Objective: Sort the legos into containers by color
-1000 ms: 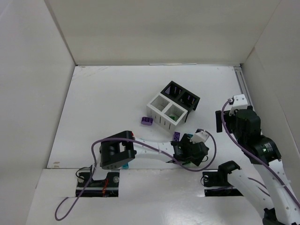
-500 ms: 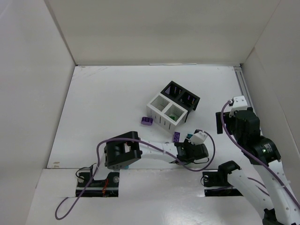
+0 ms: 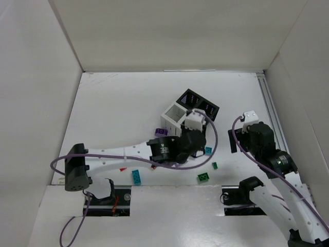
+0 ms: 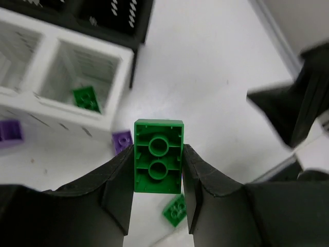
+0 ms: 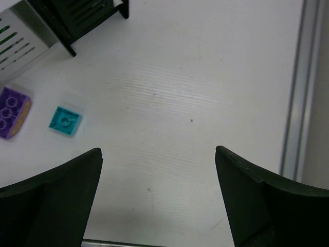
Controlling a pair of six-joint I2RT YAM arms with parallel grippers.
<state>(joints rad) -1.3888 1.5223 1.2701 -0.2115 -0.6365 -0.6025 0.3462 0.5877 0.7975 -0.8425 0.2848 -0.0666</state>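
My left gripper (image 4: 158, 150) is shut on a green lego (image 4: 158, 154), held off the table with its hollow underside toward the camera. Seen from above, it hangs at the near right corner of the containers (image 3: 175, 114). The near white bin (image 4: 117, 77) holds a green lego (image 4: 86, 98). Loose legos lie around: purple ones (image 4: 122, 140) (image 3: 161, 132), a green one (image 4: 176, 210), teal ones (image 5: 65, 121) (image 3: 136, 177). My right gripper (image 5: 158, 151) hovers open over bare table, right of the bins.
The two black bins (image 3: 198, 103) form the far side of the block. A small green lego (image 3: 215, 165) and a red piece (image 3: 123, 169) lie near the front edge. A metal rail (image 5: 295, 103) runs along the table's right side. White walls enclose the table.
My left gripper shut on the green lego near the front edge, then rose and swung out toward the bins. The right arm drifted slightly left.
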